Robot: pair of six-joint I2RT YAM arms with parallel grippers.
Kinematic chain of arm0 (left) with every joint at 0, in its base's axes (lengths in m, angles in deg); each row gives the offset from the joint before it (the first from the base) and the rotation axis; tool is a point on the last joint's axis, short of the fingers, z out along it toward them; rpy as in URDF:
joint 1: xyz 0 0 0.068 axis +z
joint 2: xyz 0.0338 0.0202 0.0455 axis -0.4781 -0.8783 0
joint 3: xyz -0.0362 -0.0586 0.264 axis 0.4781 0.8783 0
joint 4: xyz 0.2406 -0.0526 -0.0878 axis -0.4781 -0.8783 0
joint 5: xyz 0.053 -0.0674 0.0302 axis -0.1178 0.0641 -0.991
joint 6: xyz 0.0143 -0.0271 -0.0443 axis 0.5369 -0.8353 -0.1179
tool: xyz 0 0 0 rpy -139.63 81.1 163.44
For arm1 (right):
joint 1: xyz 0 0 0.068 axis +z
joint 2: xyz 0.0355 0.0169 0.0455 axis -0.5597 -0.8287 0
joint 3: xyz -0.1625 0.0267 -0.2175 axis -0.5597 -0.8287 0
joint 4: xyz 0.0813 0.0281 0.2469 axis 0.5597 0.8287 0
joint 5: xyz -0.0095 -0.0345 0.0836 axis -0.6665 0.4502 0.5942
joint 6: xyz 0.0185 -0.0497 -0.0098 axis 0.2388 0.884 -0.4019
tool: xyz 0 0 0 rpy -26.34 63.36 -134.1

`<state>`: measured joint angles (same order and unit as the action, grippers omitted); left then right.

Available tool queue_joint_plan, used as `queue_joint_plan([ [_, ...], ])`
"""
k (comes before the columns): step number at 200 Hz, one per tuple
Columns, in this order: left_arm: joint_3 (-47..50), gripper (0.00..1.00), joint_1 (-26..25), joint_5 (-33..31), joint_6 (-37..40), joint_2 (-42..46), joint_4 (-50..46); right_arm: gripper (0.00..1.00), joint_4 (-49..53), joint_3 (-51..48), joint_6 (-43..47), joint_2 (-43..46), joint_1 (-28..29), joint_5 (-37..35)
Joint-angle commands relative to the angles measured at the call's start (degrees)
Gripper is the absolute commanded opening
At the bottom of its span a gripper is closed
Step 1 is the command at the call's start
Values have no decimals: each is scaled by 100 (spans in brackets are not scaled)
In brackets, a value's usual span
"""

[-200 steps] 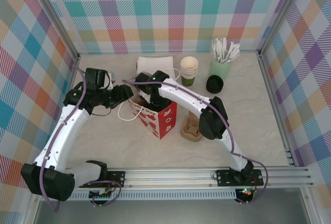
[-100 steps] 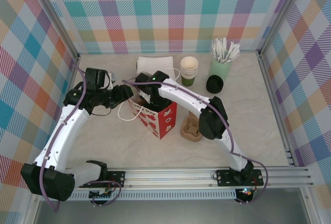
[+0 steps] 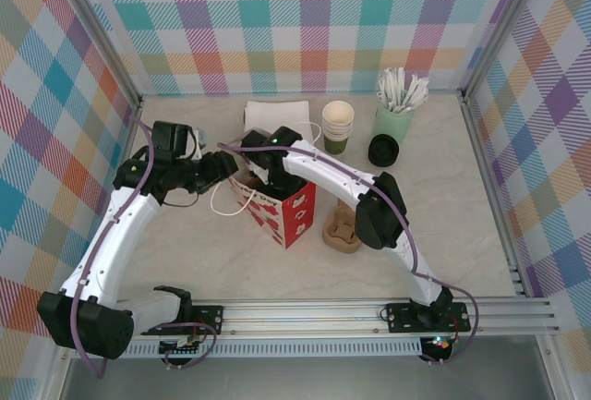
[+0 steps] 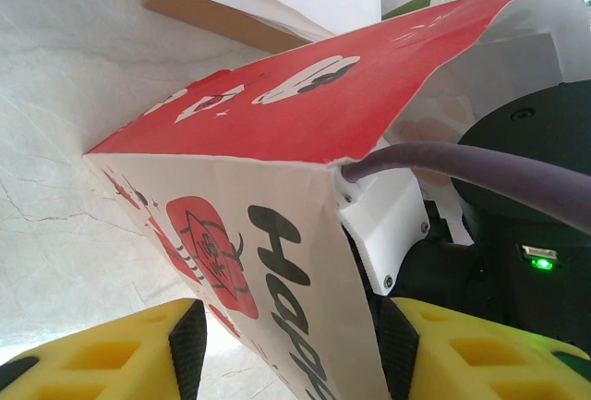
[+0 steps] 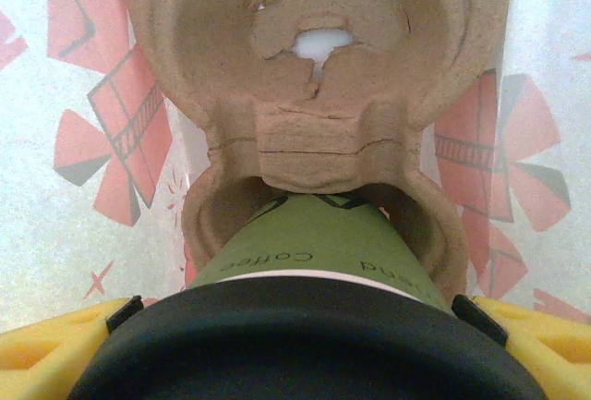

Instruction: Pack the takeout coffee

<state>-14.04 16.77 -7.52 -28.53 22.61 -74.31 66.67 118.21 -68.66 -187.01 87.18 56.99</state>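
Your cup [image 5: 314, 243] — green, with a black lid [image 5: 305, 345] — is clamped at the rim by the right fingers [image 5: 55, 345], its base in a well of the pulp carrier [image 5: 314, 67] inside the red-and-white bag [image 4: 277, 123]. The left fingers [image 4: 102, 354] stand half apart astride the bag's wall; whether they pinch it, you can't tell.

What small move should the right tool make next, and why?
Probably open the right tool and let go: the green paper cup with black plastic lid looks seated in a ring of the brown pulp carrier inside the red and white paper bag, whose wall the left tool stands astride.
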Motion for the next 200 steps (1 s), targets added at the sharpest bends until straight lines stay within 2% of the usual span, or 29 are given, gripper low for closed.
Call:
queue_joint_plan([
  [1, 55, 55, 63, -40, -77, -31, 11, 73, -4, -103, 85, -24, 38, 32],
  [94, 63, 55, 63, -153, -140, -123, 18, 73, -252, -335, 172, 175, 45, 56],
  [149, 46, 55, 63, -339, -136, -178, -80, 72, -774, -955, 319, 476, 38, 43],
  [200, 36, 55, 59, -295, -141, -171, -70, 72, -891, -1111, 358, 340, 38, 56],
])
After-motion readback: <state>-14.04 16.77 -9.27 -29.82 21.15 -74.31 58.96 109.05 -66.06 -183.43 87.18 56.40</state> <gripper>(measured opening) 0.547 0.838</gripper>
